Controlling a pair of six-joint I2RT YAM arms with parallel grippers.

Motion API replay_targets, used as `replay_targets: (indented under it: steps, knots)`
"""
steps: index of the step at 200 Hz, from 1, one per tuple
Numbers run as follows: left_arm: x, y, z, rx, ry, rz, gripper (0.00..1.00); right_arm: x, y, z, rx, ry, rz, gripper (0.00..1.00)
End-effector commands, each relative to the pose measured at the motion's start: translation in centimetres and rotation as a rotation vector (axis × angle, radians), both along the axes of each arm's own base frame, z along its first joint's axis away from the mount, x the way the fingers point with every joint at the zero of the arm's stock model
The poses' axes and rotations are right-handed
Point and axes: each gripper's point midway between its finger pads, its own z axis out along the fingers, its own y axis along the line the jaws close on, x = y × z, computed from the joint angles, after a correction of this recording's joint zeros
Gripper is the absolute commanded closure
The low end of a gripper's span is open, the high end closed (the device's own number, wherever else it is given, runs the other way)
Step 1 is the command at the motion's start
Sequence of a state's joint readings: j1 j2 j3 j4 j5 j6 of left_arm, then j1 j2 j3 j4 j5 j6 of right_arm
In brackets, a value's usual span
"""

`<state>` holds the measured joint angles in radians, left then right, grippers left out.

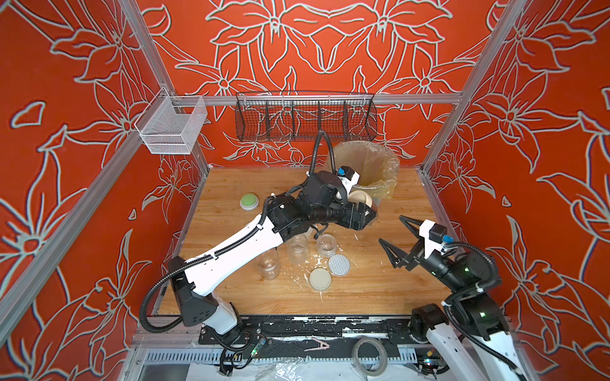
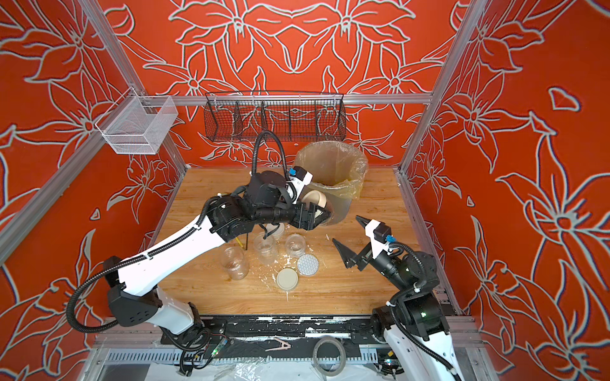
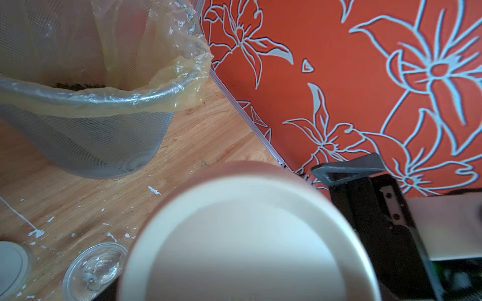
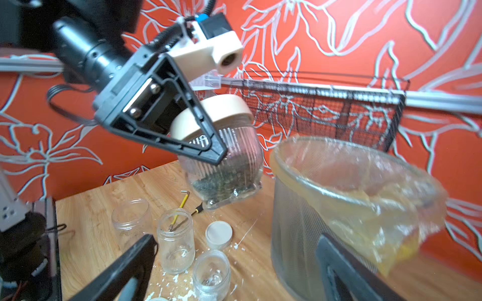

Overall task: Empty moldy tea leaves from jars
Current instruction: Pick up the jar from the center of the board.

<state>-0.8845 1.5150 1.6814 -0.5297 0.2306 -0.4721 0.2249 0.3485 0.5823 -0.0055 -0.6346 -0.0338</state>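
My left gripper (image 1: 371, 214) is shut on a jar (image 4: 229, 166) with a cream lid (image 1: 359, 199), held tilted in the air beside the bin (image 1: 366, 165). Dark moldy tea leaves (image 4: 224, 183) lie in this jar's lower end. That lid (image 3: 247, 247) fills the near part of the left wrist view and hides the jaws. Three lidless jars (image 1: 268, 264), (image 1: 297, 249), (image 1: 326, 244) stand on the table. My right gripper (image 1: 391, 229) hangs open and holds nothing, to the right of the held jar. More dark leaves (image 3: 75, 86) show inside the bin.
A cream lid (image 1: 319, 278) and a dotted lid (image 1: 339, 264) lie by the jars, a third lid (image 4: 218, 234) under the left arm. A green puck (image 1: 249, 201) sits far left. A yellow-handled tool (image 4: 182, 206) lies behind the jars. Wire baskets (image 1: 305, 115) hang on the back rail.
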Motion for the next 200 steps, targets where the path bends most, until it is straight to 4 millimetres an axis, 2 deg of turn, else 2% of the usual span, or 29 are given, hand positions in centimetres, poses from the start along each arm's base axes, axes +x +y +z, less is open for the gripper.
replay_targets:
  steps: [1,22,65,117,156,185,200]
  knots:
    - [-2.2,0.2,3.8,-0.128,-0.022,-0.086,0.48,-1.5,1.4,3.9,-0.042,-0.33,0.095,0.02]
    - [-2.2,0.7,4.2,-0.139,-0.039,-0.072,0.48,-0.1,2.0,4.7,-0.011,-0.339,0.117,0.02]
    - [-1.2,0.7,3.6,-0.149,-0.033,-0.041,0.48,2.5,4.5,4.4,-0.01,-0.34,0.171,0.02]
    - [-0.2,1.3,3.8,-0.192,-0.035,0.01,0.48,3.6,7.0,4.0,-0.024,-0.348,0.213,0.07]
    - [0.1,1.4,3.6,-0.227,-0.014,0.017,0.48,4.2,7.7,4.6,0.001,-0.352,0.216,0.11]
    - [0.2,1.4,3.5,-0.237,0.003,0.012,0.48,4.5,8.2,4.6,-0.012,-0.345,0.227,0.2]
    - [0.0,1.3,3.7,-0.251,0.008,0.001,0.48,4.4,8.4,4.5,-0.016,-0.339,0.242,0.21]
